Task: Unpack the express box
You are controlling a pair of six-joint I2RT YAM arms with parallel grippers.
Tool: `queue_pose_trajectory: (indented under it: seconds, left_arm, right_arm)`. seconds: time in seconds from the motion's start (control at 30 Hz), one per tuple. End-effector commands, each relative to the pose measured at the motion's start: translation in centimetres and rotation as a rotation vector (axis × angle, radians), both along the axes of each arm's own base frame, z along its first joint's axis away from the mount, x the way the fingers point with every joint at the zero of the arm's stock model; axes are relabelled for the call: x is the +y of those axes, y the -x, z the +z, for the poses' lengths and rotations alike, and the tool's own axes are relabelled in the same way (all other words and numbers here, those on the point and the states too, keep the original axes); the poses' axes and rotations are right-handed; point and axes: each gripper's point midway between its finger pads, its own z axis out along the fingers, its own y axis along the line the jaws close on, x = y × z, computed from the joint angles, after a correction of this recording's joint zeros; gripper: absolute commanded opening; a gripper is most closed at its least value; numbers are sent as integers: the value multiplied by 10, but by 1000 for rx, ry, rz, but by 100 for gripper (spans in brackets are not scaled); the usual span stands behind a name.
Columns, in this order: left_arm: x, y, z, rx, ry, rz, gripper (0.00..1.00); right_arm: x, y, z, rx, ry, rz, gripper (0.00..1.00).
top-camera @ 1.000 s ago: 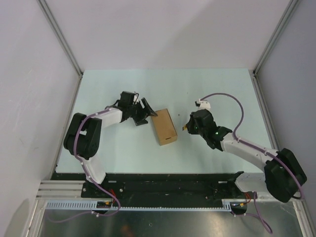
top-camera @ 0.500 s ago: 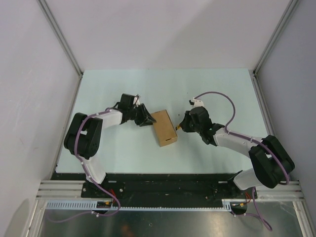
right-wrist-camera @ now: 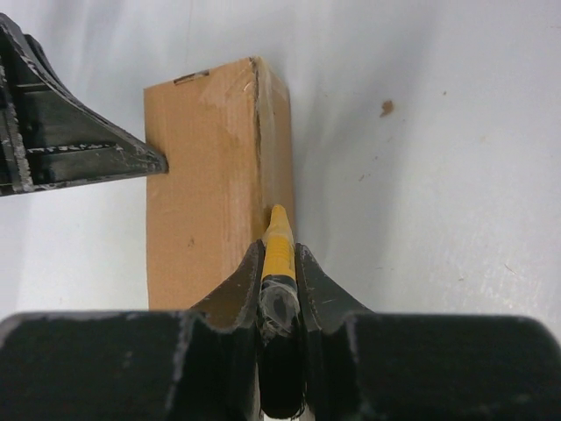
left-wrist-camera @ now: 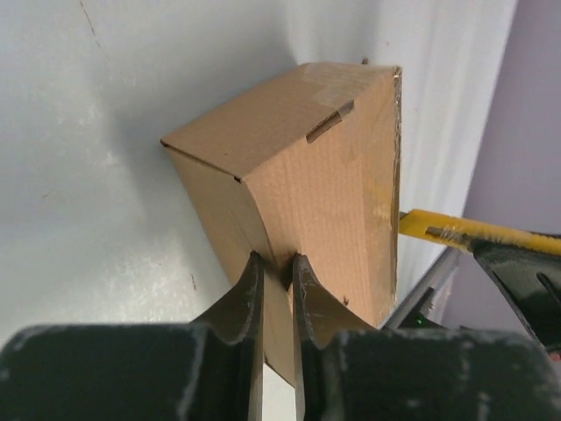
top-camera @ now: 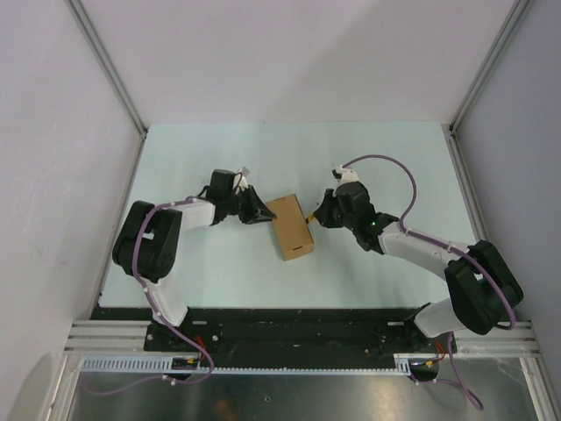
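The express box (top-camera: pixel 291 226), plain brown cardboard, lies closed in the middle of the table. My left gripper (top-camera: pixel 263 215) is at its left side. In the left wrist view that gripper (left-wrist-camera: pixel 276 261) is shut on a corner edge of the box (left-wrist-camera: pixel 324 175), with cardboard between the narrow jaws. My right gripper (top-camera: pixel 317 217) is shut on a yellow-and-black utility knife (right-wrist-camera: pixel 279 241). The knife's tip touches the upper right edge of the box (right-wrist-camera: pixel 202 193). In the left wrist view the knife (left-wrist-camera: pixel 456 230) pokes in from the right.
Pale walls with metal corner posts (top-camera: pixel 110 70) enclose the light table (top-camera: pixel 386 153) on three sides. A purple cable (top-camera: pixel 386 167) loops above the right arm. A black rail (top-camera: pixel 289 329) runs along the near edge. A small brown speck (right-wrist-camera: pixel 386 108) marks the table.
The left gripper has stayed beside the box and its jaws have closed on the box's corner. The right arm has swung left, bringing the knife tip to the box's right edge.
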Motion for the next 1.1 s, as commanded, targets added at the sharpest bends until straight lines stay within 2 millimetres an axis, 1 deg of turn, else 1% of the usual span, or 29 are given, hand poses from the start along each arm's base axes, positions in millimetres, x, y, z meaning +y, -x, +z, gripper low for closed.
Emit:
queue_pose_trajectory:
  seconds: [0.0, 0.03, 0.07, 0.13, 0.17, 0.3, 0.37, 0.5, 0.53, 0.67, 0.73, 0.8, 0.87, 0.9, 0.93, 1.0, 1.07]
  left_arm:
    - [13, 7, -15, -19, 69, 16, 13]
    - [16, 4, -14, -28, 86, 29, 14]
    - [17, 9, -18, -9, 92, 32, 14]
    - [19, 11, -21, -9, 90, 33, 15]
    - [19, 14, -22, -4, 93, 29, 17]
    - [16, 22, -23, 32, 138, 10, 23]
    - [19, 25, -27, 67, 147, 30, 23]
    - [30, 33, -34, 109, 144, 80, 20]
    - [34, 35, -36, 120, 143, 96, 20]
    - [39, 43, -42, 171, 153, 123, 17]
    - [43, 47, -48, 191, 133, 146, 17]
    - [46, 53, -52, 223, 114, 160, 21]
    - [51, 54, -55, 225, 76, 175, 23]
    - [55, 62, -61, 272, 41, 186, 24]
    - [60, 58, -62, 256, -3, 189, 24]
    - [66, 60, -63, 267, -35, 197, 25]
    - [70, 56, -61, 254, -51, 212, 26]
  right_arm:
    - [21, -4, 46, -90, -64, 54, 0]
    - [22, -3, 48, -94, -64, 59, 0]
    - [27, -1, 51, -99, -67, 72, 0]
    - [30, 1, 51, -97, -59, 83, 0]
    - [34, 4, 53, -102, -58, 95, 0]
    - [39, 9, 62, -120, -56, 108, 0]
    - [40, 10, 65, -125, -57, 114, 0]
    - [51, 15, 75, -151, -62, 147, 0]
    - [53, 16, 75, -154, -61, 153, 0]
    - [63, 19, 77, -160, -63, 181, 0]
    - [68, 23, 80, -170, -61, 197, 0]
    - [72, 25, 79, -174, -54, 206, 0]
    - [75, 28, 81, -177, -54, 214, 0]
    - [76, 28, 81, -178, -54, 216, 0]
    - [77, 29, 81, -177, -53, 218, 0]
    - [80, 31, 80, -176, -51, 224, 0]
    - [82, 32, 80, -178, -50, 232, 0]
